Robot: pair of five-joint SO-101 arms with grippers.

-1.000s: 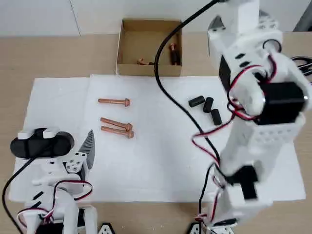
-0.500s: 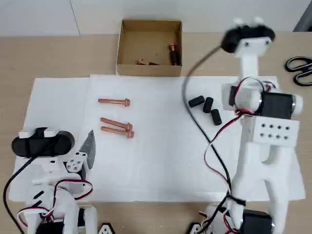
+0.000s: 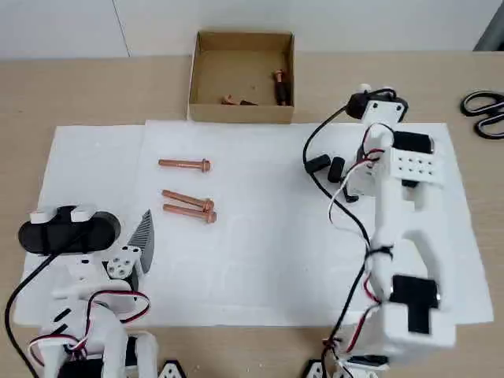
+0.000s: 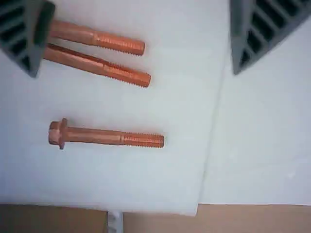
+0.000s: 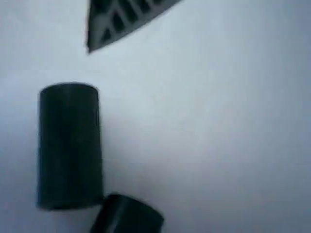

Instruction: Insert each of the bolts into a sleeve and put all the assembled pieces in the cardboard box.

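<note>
Three copper bolts (image 3: pixel 183 164) (image 3: pixel 187 199) (image 3: pixel 189 210) lie on the white sheet, left of centre. Black sleeves (image 3: pixel 317 164) (image 3: pixel 337 168) lie to the right. My right gripper (image 3: pixel 352 179) hangs low over them and hides part of one sleeve. Its wrist view has one finger (image 5: pixel 126 19) beside an upright-looking sleeve (image 5: pixel 70 145) and the end of another sleeve (image 5: pixel 126 216); nothing is held. My left gripper (image 4: pixel 133 72) is open near the sheet's front left, above the bolts (image 4: pixel 104 136). The cardboard box (image 3: pixel 201 75) holds assembled pieces (image 3: pixel 281 87).
Scissors (image 3: pixel 484 110) lie on the wooden table at the far right. The white sheet (image 3: pixel 260 268) has bare room in its middle and front. A black cable (image 3: pixel 315 142) from the right arm loops over the sleeves.
The right arm has folded down from high near the box to low over the black sleeves. The left arm and the bolts have not moved.
</note>
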